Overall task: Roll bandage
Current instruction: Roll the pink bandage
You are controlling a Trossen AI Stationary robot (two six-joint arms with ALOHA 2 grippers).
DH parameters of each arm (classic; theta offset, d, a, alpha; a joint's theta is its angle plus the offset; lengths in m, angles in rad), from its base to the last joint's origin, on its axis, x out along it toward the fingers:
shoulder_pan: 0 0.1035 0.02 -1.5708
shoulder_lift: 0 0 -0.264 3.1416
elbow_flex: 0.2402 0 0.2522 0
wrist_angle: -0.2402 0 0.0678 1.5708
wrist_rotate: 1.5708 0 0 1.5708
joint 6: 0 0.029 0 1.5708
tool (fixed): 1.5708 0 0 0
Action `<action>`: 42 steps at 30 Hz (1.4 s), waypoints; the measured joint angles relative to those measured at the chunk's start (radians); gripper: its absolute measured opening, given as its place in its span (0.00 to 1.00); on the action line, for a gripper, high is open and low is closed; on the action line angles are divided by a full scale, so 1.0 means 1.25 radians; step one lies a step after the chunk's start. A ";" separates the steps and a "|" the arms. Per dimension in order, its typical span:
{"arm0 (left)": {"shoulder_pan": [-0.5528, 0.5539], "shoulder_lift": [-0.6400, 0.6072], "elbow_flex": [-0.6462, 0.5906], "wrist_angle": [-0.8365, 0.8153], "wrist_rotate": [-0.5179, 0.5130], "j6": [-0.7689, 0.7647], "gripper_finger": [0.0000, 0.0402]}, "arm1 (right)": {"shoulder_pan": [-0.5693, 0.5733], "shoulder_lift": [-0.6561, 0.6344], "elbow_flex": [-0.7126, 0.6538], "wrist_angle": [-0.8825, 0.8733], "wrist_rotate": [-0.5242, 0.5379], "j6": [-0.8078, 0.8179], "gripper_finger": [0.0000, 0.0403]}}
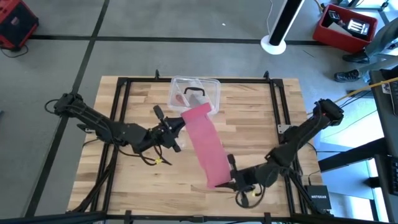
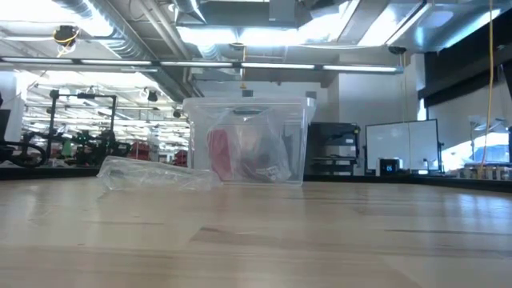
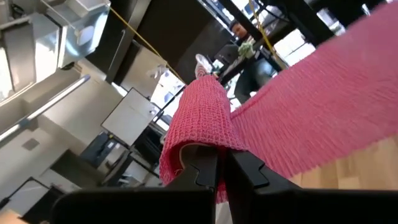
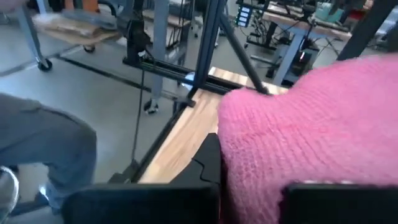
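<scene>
With the bandage (image 1: pixel 206 144) stretched flat and slanting across the table's middle, we have the left gripper (image 1: pixel 181 124) clenched on its far end beside the clear plastic box (image 1: pixel 205 88), and the right gripper (image 1: pixel 229 182) clenched on its near end close to the table's (image 1: pixel 124 186) near edge. We judge that we are still laying the strip out taut, with a roll started at the left gripper's end; next, that end must be turned further over onto itself while the other stays pinned
</scene>
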 joint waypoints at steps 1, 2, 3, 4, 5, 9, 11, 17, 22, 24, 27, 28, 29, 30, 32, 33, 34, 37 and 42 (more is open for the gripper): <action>-0.002 0.000 -0.004 -0.002 -0.009 0.002 0.00 | 0.001 -0.005 0.026 -0.027 0.001 -0.013 0.00; -0.003 0.000 -0.006 -0.003 -0.020 0.005 0.00 | 0.001 -0.008 0.050 -0.048 0.001 -0.024 0.00; -0.004 0.000 -0.008 -0.003 -0.026 0.007 0.00 | 0.001 -0.014 0.072 -0.067 0.000 -0.034 0.00; -0.005 0.000 -0.008 0.000 -0.030 0.009 0.00 | 0.002 -0.018 0.090 -0.083 -0.005 -0.041 0.00; -0.011 -0.002 -0.008 0.010 -0.030 0.008 0.00 | 0.005 -0.023 0.103 -0.098 -0.009 -0.042 0.00; -0.051 -0.023 -0.008 0.082 -0.026 -0.003 0.00 | 0.010 -0.023 0.094 -0.129 -0.019 -0.042 0.00; -0.074 -0.042 -0.008 0.092 -0.022 -0.012 0.00 | 0.009 -0.022 0.064 -0.134 -0.017 -0.041 0.00; -0.102 -0.112 -0.008 0.089 -0.020 -0.075 0.00 | -0.061 -0.021 -0.099 -0.048 -0.016 0.046 0.00; -0.092 -0.121 -0.008 0.074 -0.014 -0.064 0.00 | -0.085 -0.020 -0.169 0.024 -0.065 0.118 0.00; -0.080 -0.120 -0.008 0.057 -0.014 -0.065 0.00 | -0.082 -0.020 -0.144 0.048 -0.090 0.119 0.00; -0.065 -0.121 -0.023 0.034 -0.021 -0.056 0.00 | -0.067 -0.021 -0.078 0.047 -0.122 0.075 0.00; -0.057 -0.120 -0.031 0.029 -0.035 -0.039 0.00 | -0.063 -0.021 -0.049 0.033 -0.139 0.057 0.00; -0.049 -0.119 -0.040 0.028 -0.047 -0.025 0.00 | -0.062 -0.021 -0.018 0.022 -0.153 0.038 0.00; -0.043 -0.119 -0.050 0.027 -0.054 -0.013 0.00 | -0.062 -0.022 0.016 0.010 -0.165 0.021 0.00; -0.030 -0.121 -0.075 0.020 -0.060 0.000 0.00 | -0.063 -0.025 0.082 -0.010 -0.177 -0.007 0.00; -0.026 -0.120 -0.087 0.016 -0.061 -0.001 0.00 | -0.064 -0.026 0.113 -0.021 -0.177 -0.023 0.00; -0.022 -0.120 -0.099 0.009 -0.060 -0.004 0.00 | -0.065 -0.026 0.147 -0.039 -0.176 -0.038 0.00; -0.020 -0.117 -0.134 0.000 -0.055 -0.028 0.00 | -0.070 -0.026 0.248 -0.104 -0.159 -0.097 0.00; -0.026 -0.105 -0.166 -0.008 -0.017 -0.082 0.00 | -0.132 -0.031 0.373 -0.178 -0.126 -0.148 0.00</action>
